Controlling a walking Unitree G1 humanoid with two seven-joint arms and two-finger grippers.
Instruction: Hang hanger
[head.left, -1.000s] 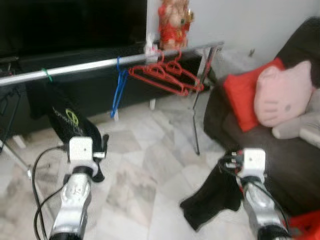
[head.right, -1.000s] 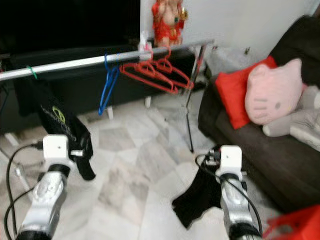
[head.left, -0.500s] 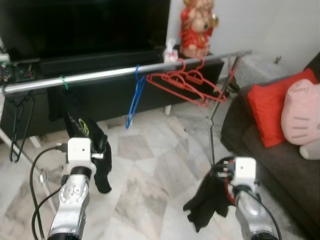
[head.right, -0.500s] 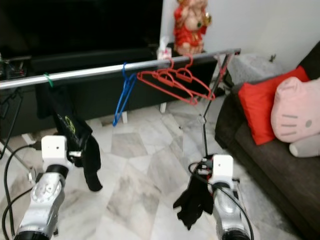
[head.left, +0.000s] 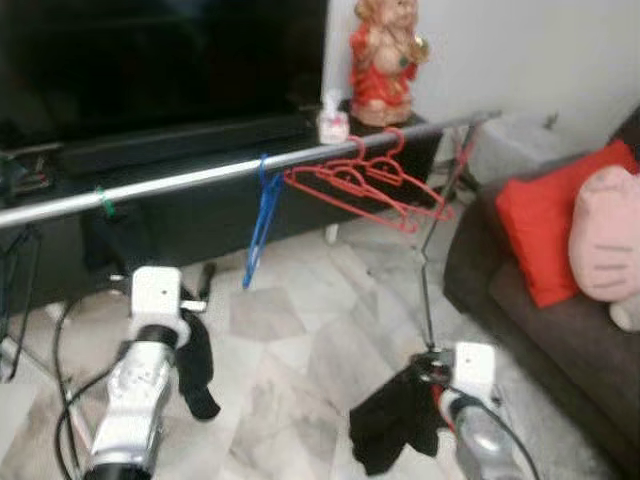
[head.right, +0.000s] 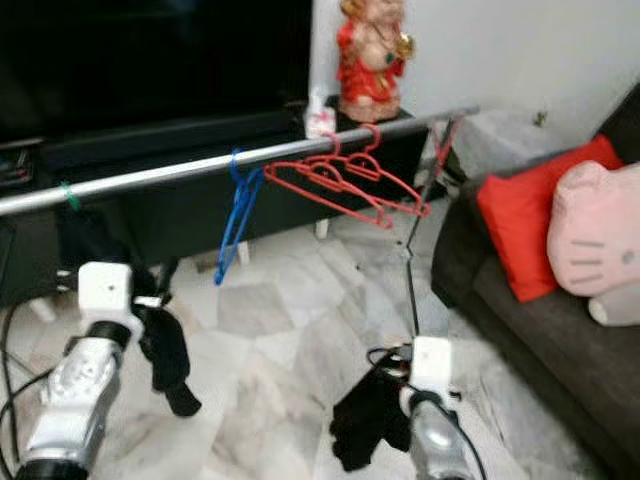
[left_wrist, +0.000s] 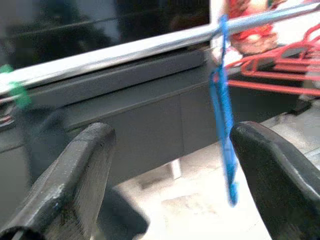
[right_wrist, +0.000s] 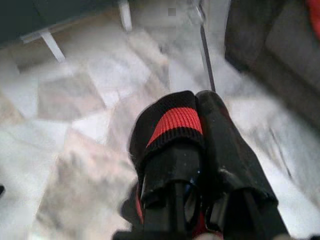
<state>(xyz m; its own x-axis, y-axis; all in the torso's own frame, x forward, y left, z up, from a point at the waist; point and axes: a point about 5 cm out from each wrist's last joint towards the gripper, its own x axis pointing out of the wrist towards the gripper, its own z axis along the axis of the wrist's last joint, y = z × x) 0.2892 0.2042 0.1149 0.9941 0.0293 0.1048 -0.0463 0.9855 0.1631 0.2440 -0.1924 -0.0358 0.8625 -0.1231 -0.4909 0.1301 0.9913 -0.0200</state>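
The robot stands facing a silver clothes rail (head.left: 200, 180) that already carries a blue hanger (head.left: 260, 225) and several red hangers (head.left: 365, 185), all hooked over the bar. The right claw (right_wrist: 192, 165) is clamped on a black garment with a red-banded cuff (right_wrist: 175, 122), which dangles low over the marble floor (head.left: 300, 350), well short of the rail. The left claw (left_wrist: 170, 175) has its fingers spread wide with nothing between them, raised and pointed at the rail near the blue hanger.

I judge this to be the approach step: the held garment has not been lifted to the bar yet. The next move probably calls for reaching for the blue hanger with the left claw while the right arm stays low with the garment.

Whether a hanger sits inside the held garment cannot be told; the cloth hides any hook. The dark clothing (head.left: 195, 365) hanging by the left arm is blurred and partly covered by that arm.
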